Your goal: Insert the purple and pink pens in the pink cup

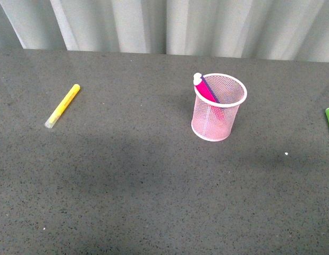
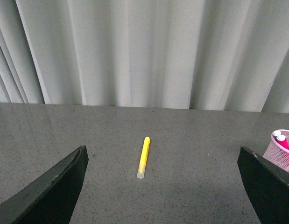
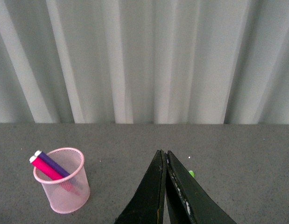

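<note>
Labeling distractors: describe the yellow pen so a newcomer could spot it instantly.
Start at the dark speckled table and look to its left side, well away from the pink cup. The yellow pen lies flat there, alone and touching nothing. It is the only yellow thing; the purple and pink pens stand in the cup.

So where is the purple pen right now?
In the front view the purple pen stands slanted inside the pink cup, right of centre on the table, beside the pink pen; both caps lean on the cup's left rim.
</note>
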`<action>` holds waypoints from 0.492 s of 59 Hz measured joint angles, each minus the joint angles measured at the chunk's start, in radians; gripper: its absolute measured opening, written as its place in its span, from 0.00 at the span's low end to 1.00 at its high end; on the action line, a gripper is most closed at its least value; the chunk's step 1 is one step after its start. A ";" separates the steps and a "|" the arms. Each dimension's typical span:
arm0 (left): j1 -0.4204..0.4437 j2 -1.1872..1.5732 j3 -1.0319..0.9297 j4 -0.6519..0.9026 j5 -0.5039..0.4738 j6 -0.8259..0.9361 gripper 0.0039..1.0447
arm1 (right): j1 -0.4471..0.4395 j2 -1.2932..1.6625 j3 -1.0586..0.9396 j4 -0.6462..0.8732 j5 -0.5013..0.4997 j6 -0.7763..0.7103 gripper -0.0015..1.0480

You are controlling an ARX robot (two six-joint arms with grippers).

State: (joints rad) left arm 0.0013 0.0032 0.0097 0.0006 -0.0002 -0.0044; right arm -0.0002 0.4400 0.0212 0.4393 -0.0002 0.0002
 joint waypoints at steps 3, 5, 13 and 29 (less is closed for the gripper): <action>0.000 0.000 0.000 0.000 0.000 0.000 0.94 | 0.000 -0.022 0.000 -0.023 0.000 0.000 0.03; 0.000 0.000 0.000 0.000 0.000 0.000 0.94 | 0.000 -0.036 0.000 -0.035 0.000 0.000 0.03; 0.000 0.000 0.000 0.000 0.000 0.000 0.94 | 0.000 -0.097 0.000 -0.092 0.000 0.000 0.03; 0.000 0.000 0.000 0.000 0.000 0.000 0.94 | 0.000 -0.208 0.000 -0.203 0.000 0.000 0.03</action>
State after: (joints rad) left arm 0.0013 0.0032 0.0097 0.0006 -0.0006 -0.0048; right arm -0.0002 0.2325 0.0212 0.2359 -0.0002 0.0006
